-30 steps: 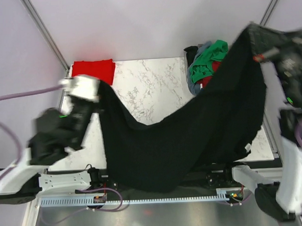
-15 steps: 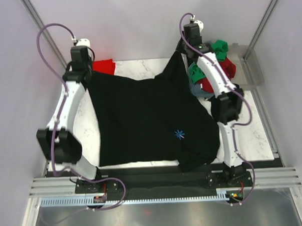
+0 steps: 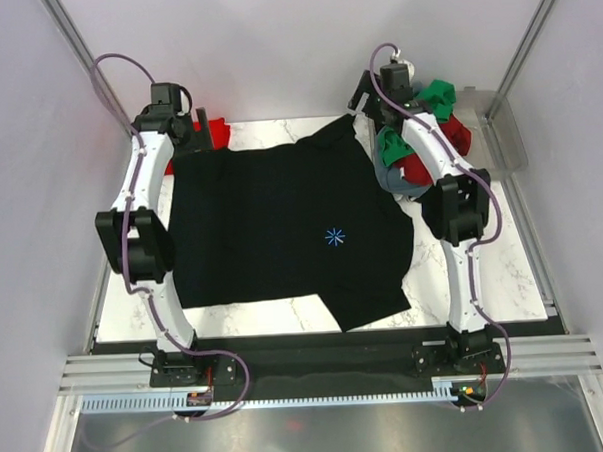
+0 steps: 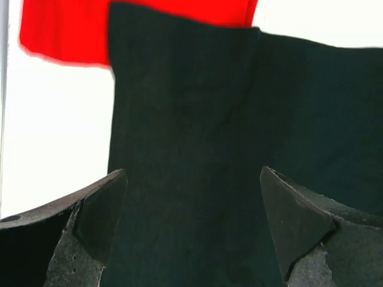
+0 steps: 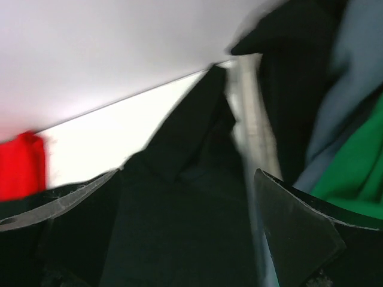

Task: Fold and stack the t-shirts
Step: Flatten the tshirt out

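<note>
A large black t-shirt [image 3: 282,227] with a tiny blue chest mark [image 3: 334,237] lies spread flat on the marble table [image 3: 504,277]. My left gripper [image 3: 197,128] hovers open over its far left corner, and the left wrist view shows the black cloth [image 4: 197,119] below the gripper [image 4: 192,179], not held. My right gripper [image 3: 363,95] is open over the far right corner, with black cloth [image 5: 173,227] under its spread fingers [image 5: 293,239]. A folded red t-shirt [image 3: 217,136] [image 4: 72,30] lies at the back left. Green [image 3: 438,98], red [image 3: 458,134] and grey-blue [image 3: 387,174] t-shirts are piled at the back right.
A grey tray [image 3: 505,142] sits on the table's right back corner. Slanted metal posts [image 3: 89,65] stand at both back corners. One sleeve [image 3: 370,305] reaches toward the table's front edge.
The black t-shirt went from hanging between the raised arms to lying flat on the table. Both grippers opened and let go of it at the far corners.
</note>
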Robot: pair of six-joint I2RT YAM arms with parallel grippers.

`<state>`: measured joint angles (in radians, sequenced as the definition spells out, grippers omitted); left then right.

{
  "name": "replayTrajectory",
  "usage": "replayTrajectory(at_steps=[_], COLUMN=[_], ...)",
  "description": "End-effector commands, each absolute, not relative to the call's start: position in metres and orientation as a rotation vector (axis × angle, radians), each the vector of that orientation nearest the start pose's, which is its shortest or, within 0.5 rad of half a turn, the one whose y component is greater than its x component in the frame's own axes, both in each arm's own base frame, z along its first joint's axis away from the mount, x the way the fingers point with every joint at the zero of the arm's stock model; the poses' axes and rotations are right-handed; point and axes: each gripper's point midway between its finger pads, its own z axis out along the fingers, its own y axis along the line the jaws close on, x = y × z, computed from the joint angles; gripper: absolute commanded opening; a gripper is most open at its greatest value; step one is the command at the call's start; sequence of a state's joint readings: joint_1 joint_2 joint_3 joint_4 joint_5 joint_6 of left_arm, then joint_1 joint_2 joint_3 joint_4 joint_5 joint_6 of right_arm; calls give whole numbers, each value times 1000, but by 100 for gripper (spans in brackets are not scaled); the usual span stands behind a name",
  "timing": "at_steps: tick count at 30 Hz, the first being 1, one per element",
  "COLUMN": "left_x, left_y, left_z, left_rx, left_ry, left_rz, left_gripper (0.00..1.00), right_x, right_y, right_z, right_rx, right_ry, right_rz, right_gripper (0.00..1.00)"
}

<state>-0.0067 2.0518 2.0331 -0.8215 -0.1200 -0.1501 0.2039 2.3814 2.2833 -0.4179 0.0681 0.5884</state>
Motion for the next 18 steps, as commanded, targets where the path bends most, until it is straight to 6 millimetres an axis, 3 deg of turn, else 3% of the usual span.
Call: replayTrajectory(at_steps=[1,2,3,4,6,7,8,9,10,11,12,13,16,18], left_x=[473,463,453,428,408,387,373,362,343,337,330,319,311,312], left_y=[16,15,30,30,39,41,42,46,43,41,40,36,29,25], left_z=[263,264,261,255,248,217,227,219,186,191,180,158,128,109], left_rx=[-329,-353,-397,-416,-495,-547,-614,-661,-703,-732,-750,-770,-818,-843], left_ry=[2247,2240,2235,2244,2219,2276,2214,2208,2265,2207,2214,2254,2293,2321], left_rz=[46,39,42,41,24,27,-5,-25,-30,-58,-67,-73,-119,-144], left_gripper=[100,100,99,99,98,98,97,97,96,96,96,96,96,95], right_x=[608,596,586,564,536,515,495,481,456,443,431,413,390,384], right_y=[176,187,190,191,203,202,205,204,200,200,203,198,198,193], right_z=[317,318,316,305,283,238,237,220,184,166,150,119,76,62], right_rx=[280,257,237,232,218,223,217,227,258,265,264,266,228,198], right_ry=[1842,1854,1872,1921,1991,2103,2121,2164,2255,2303,2350,2429,2555,2602], right_rz=[555,564,554,538,513,474,476,460,445,444,466,443,439,394], right_gripper=[98,98,98,98,98,98,98,98,98,98,98,98,98,98])
